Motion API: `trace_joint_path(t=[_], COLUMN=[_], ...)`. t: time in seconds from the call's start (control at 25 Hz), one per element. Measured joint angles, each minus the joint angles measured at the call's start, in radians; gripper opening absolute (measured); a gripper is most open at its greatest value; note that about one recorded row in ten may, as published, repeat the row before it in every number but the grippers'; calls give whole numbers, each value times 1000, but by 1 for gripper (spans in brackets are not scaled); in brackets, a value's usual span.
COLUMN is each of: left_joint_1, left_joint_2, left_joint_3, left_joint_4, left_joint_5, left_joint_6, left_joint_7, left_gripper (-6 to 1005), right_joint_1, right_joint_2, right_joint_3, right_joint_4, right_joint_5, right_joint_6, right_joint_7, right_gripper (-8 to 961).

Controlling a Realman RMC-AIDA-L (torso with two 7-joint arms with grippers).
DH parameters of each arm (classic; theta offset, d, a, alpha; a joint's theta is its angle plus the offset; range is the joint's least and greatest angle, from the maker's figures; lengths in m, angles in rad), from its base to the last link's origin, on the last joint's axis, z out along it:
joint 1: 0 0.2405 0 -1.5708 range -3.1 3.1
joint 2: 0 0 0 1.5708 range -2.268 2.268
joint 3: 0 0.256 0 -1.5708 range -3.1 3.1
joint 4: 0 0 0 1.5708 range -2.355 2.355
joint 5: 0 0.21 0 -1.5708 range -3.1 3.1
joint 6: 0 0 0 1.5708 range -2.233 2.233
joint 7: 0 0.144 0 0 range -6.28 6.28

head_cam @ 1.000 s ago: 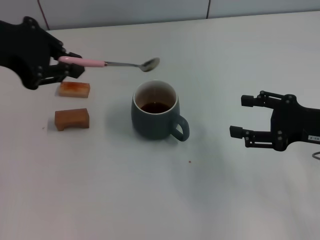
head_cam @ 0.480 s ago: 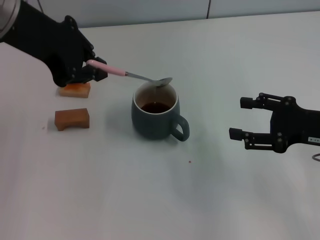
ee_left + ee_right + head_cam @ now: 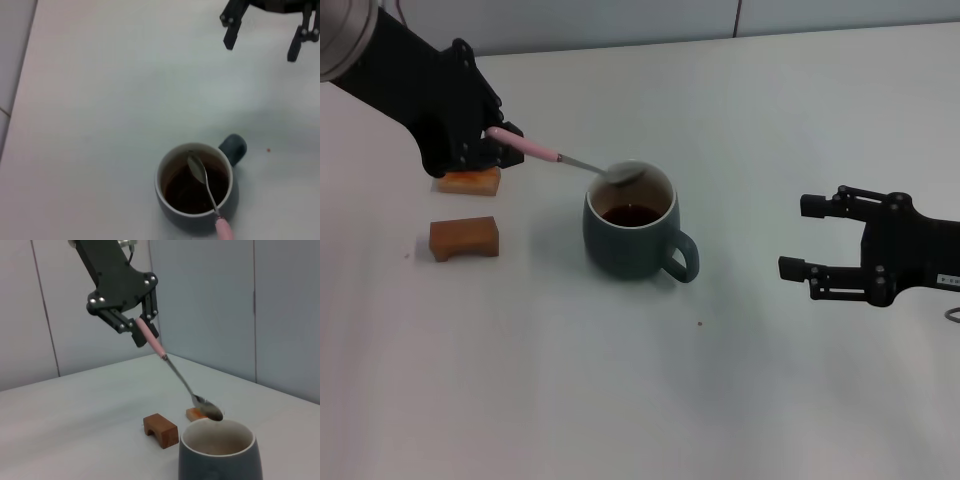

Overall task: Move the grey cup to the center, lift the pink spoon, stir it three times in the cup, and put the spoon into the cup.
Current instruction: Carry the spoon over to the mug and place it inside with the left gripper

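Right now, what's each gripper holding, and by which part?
Left gripper holds the pink spoon by its pink handle end, bowl over the grey cup. Right gripper open, empty.

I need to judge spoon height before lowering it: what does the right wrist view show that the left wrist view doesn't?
Only the right wrist view shows the left gripper clamping the pink spoon, its bowl above the rim, plus two wooden blocks. Only the left wrist view shows the dark liquid, the mug handle and the open right gripper. Both show the grey cup and spoon.
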Motion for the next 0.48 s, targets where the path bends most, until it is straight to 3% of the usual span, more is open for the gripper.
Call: trace_joint_path(t=[0.48], left_joint_1=[-19], left_joint_2=[-3], left_joint_3=[74], left_joint_4=[-93], left_joint_5=[61], left_joint_6=[-98], left_joint_7=[7], left_gripper=[181], right_joint_1=[0], right_joint_2=[0], right_joint_3=[-5], right_joint_4=[2], right_joint_5=[0], right_joint_6=[-1], right_joint_7=[0], right_gripper=[820])
